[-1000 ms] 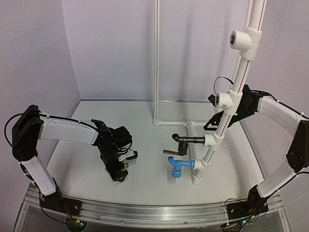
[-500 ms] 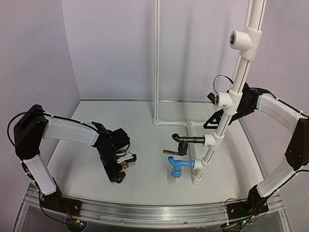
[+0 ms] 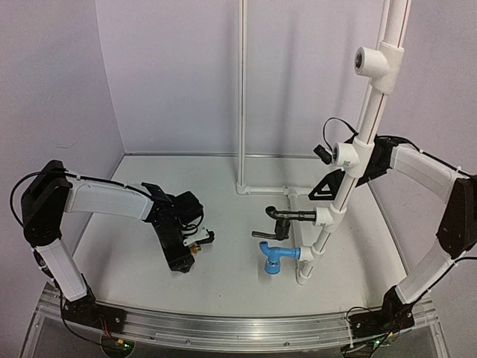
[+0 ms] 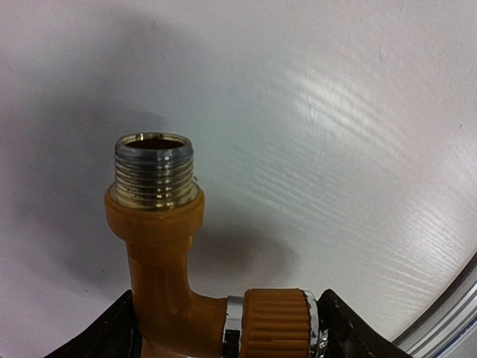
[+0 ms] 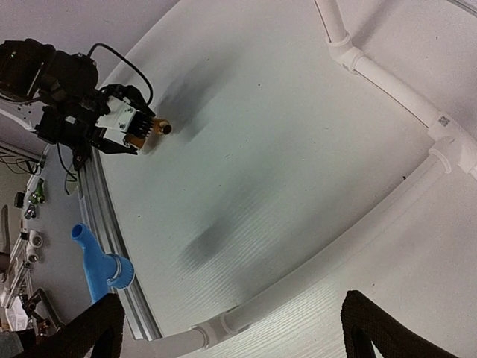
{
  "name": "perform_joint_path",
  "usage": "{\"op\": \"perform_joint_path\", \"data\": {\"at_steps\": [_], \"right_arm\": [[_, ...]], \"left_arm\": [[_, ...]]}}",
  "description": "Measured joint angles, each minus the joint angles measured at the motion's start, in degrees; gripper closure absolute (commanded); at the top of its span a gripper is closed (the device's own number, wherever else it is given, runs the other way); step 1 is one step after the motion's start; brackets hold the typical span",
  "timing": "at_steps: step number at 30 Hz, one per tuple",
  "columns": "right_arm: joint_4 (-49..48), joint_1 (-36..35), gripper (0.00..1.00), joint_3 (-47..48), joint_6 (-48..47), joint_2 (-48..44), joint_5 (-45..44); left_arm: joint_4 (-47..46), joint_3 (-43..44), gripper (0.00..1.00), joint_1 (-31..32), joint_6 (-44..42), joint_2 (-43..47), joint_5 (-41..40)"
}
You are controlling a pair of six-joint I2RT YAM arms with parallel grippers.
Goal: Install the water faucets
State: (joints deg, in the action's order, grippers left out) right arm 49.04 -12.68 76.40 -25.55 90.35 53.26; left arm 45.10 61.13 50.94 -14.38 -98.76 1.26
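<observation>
White desk (image 3: 223,194) below, left jaws clamp the brass faucet (image 4: 156,224); right jaws stand apart, empty, near the leaning pipe (image 3: 370,112).

A broad strip of bare desk (image 3: 231,261) lies open between the left hand (image 3: 188,253), clamped on the brass faucet (image 3: 197,245), and the black faucet (image 3: 282,217) and blue faucet (image 3: 276,256). These two jut leftward, one above the other, from the slanted white pipe (image 3: 356,142) and block its lower stretch. Higher up, the lower tee fitting (image 3: 347,154) and upper tee fitting (image 3: 378,63) have open air before them. A thin upright pipe (image 3: 241,89) and a low pipe run (image 3: 261,191) fence the back. The right hand (image 5: 235,328), spread wide, crowds the slanted pipe's far side.
</observation>
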Motion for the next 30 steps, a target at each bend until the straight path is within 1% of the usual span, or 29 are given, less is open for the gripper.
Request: {"op": "perform_joint_path", "data": {"at_steps": [7, 14, 18, 26, 30], "right_arm": [[-2.6, -2.1, 0.02, 0.1, 5.1, 3.6, 3.5], [-4.5, -6.3, 0.09, 2.6, 9.8, 7.4, 7.8], [-6.0, -7.7, 0.16, 5.5, 13.1, 10.3, 11.3], [-7.5, -9.4, 0.23, 8.1, 16.5, 13.3, 15.8], [-8.2, -11.8, 0.32, 9.1, 17.6, 14.2, 16.9]], "left_arm": [[0.0, 14.1, 0.40, 0.2, -3.0, 0.0, -1.0], [-0.4, 28.0, 0.40, 1.1, -6.8, -3.3, -1.0], [-0.1, 32.2, 0.40, 1.8, -8.2, -6.3, -0.8], [1.3, 36.5, 0.43, 2.9, -8.7, -10.6, 0.0], [1.3, 37.8, 0.44, 3.7, -8.6, -11.1, 0.1]]}}
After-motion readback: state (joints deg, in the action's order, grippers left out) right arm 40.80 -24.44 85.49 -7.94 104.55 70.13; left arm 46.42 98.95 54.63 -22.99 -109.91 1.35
